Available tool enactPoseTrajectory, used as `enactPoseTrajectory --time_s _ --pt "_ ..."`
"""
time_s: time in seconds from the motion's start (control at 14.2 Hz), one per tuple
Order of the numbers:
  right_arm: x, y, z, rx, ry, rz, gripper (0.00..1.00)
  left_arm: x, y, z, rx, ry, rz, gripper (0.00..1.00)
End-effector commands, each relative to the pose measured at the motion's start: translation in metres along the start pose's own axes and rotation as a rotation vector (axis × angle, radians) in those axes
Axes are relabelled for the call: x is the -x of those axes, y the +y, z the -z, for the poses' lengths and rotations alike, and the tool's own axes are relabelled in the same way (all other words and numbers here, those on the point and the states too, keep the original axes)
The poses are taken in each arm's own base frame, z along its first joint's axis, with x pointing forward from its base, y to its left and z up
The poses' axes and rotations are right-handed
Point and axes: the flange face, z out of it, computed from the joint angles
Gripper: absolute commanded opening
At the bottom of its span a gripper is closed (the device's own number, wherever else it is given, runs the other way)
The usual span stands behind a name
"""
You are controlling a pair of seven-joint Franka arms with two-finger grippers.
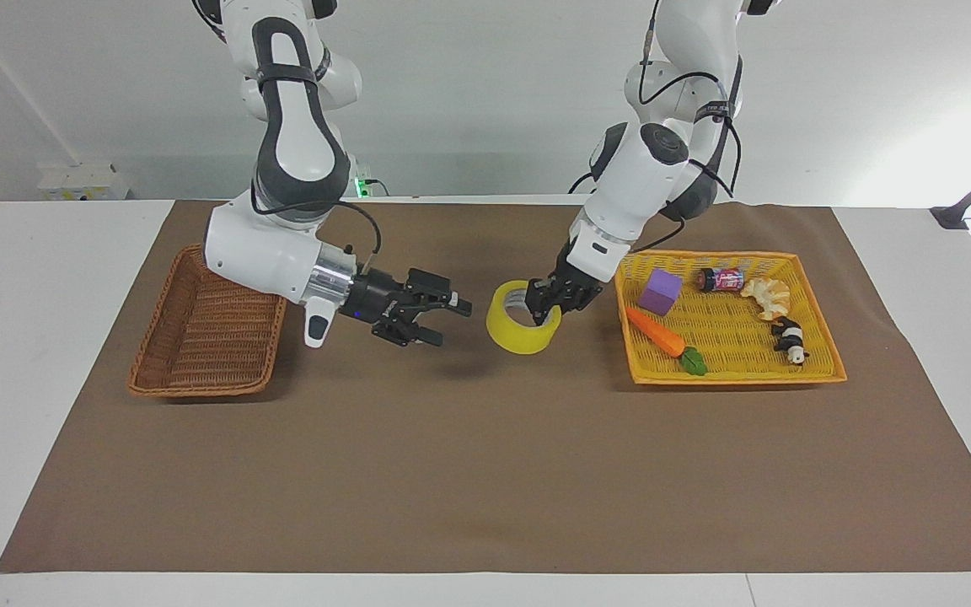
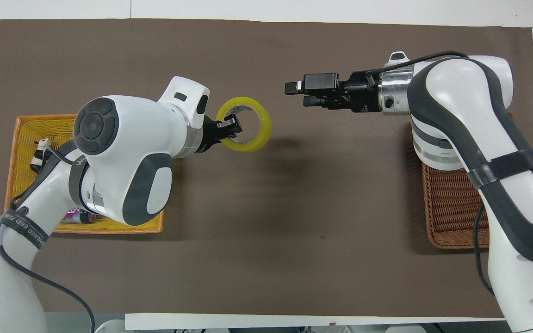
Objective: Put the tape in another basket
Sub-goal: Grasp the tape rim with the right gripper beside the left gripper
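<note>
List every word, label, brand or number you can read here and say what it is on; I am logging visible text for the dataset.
Black strap on the left arm: white printed letters, too blurred to read.
Small can lying in the yellow basket: pink label, print too small to read.
Tape: white inner core, any print unreadable.
Brown wicker basket: no text.
</note>
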Motion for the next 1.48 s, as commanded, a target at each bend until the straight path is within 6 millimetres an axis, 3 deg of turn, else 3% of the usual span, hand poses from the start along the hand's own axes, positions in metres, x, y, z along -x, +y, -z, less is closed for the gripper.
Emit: enactPoseTrajectory --time_s 0.0,0.42,0.56,1.27,1.41 --pt "0.017 0.009 -0.002 -0.009 0.026 -0.002 1.0 0.002 0.0 0.004 0.017 0.009 0.009 0.02" --pt "0.053 0.007 -0.046 -0.027 0.034 -0.017 1.0 0.005 -0.001 0.002 0.012 0.005 0.003 0.02" --pt "0.062 0.013 -0.045 -0.03 0.026 -0.011 1.0 0.006 -0.001 0.002 0.01 0.002 0.003 0.01" --pt "0.071 0.016 -0.052 -0.067 0.043 -0.055 1.0 0.01 0.004 0.003 0.013 0.001 -0.011 0.01" --pt "0.071 0.014 -0.052 -0.079 0.048 -0.062 0.95 0.01 0.003 0.002 0.009 -0.003 -0.009 0.01"
